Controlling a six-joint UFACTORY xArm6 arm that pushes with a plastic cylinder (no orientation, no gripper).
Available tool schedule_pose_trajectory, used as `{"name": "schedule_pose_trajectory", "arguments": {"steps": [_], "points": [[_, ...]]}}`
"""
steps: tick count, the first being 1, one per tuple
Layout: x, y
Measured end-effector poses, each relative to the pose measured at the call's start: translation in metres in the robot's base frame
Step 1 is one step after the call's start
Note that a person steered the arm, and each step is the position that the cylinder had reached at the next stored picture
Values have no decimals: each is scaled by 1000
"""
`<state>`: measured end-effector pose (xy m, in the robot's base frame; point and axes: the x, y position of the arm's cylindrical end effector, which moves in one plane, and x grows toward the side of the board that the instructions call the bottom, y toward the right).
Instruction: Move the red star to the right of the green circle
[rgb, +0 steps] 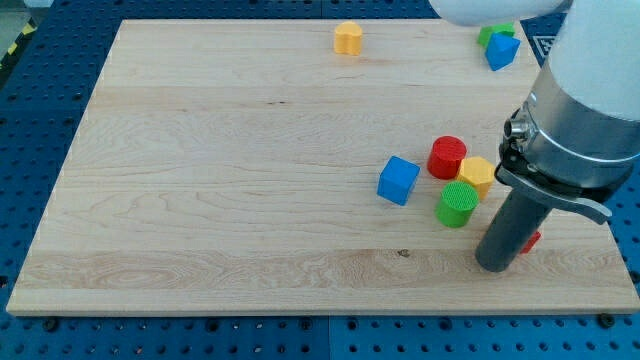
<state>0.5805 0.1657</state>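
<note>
Blocks gathered at the right side of a pale wooden board (200, 150), with my tip (494, 268) down among them.

No brand, label or readable writing shows anywhere. From the view's left: a yellow block (348, 38), its shape unclear, sits alone near the top edge; a blue cube (398, 180) lies right of centre; then the green circle (458, 204), an upright cylinder, with a red cylinder (447, 157) just above it and a yellow block (477, 175) touching its upper right. At the top right a green block (492, 35) and a blue block (503, 51) sit together, partly cut off by the arm. My tip rests just right of the green circle; there are no jaws to open or close, and it holds nothing. The red star (531, 240) peeks out behind the rod, mostly hidden, to the right of the green circle.
</note>
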Motion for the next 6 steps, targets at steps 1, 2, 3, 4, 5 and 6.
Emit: {"name": "schedule_pose_trajectory", "arguments": {"steps": [1, 2, 3, 4, 5, 6], "points": [[0, 3], [-3, 14], [-18, 21], [-25, 43], [-24, 55], [5, 55]]}}
